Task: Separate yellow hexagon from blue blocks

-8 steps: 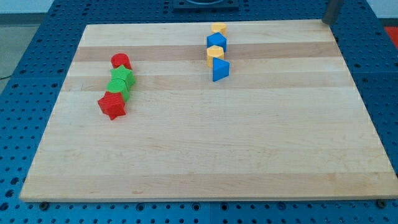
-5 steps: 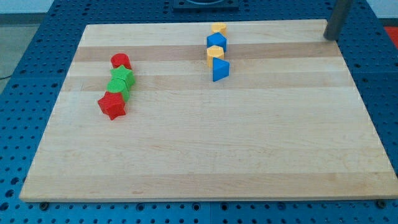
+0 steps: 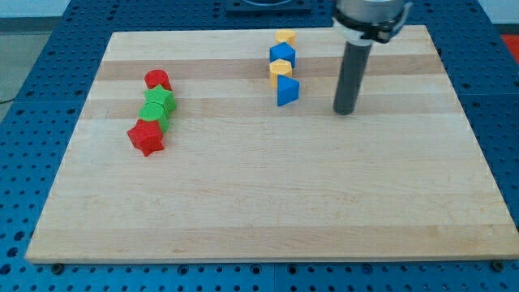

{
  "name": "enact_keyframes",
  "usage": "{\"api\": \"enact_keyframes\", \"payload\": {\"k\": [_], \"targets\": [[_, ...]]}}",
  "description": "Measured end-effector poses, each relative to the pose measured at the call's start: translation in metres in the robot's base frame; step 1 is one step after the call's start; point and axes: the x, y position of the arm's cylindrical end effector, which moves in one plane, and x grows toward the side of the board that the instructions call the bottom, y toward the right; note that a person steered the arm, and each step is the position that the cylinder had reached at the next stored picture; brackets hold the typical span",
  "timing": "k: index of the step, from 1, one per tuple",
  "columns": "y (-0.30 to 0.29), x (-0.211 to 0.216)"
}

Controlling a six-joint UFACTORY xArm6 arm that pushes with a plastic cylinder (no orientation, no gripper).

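Observation:
A column of blocks stands near the view's top centre: a yellow block (image 3: 285, 37) at the top, a blue block (image 3: 281, 54) below it, the yellow hexagon (image 3: 280, 69) below that, and a blue triangle (image 3: 287, 91) at the bottom. Each touches its neighbour. My tip (image 3: 345, 111) rests on the board to the right of the blue triangle, well apart from it.
At the view's left a second column holds a red block (image 3: 157, 79), a green star (image 3: 159, 100), a green block (image 3: 154, 115) and a red star (image 3: 147, 137). The wooden board (image 3: 268, 203) lies on a blue perforated table.
The rod has come from the view's top right corner down and left onto the board, to the right of the blue triangle. No block has moved.

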Motion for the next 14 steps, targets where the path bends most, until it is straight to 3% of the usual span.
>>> {"api": "enact_keyframes", "payload": {"k": [2, 7, 10, 12, 14], "targets": [[-0.047, -0.007], [-0.077, -0.081], [-0.055, -0.077], [-0.074, 0.000], [-0.085, -0.027]]}}
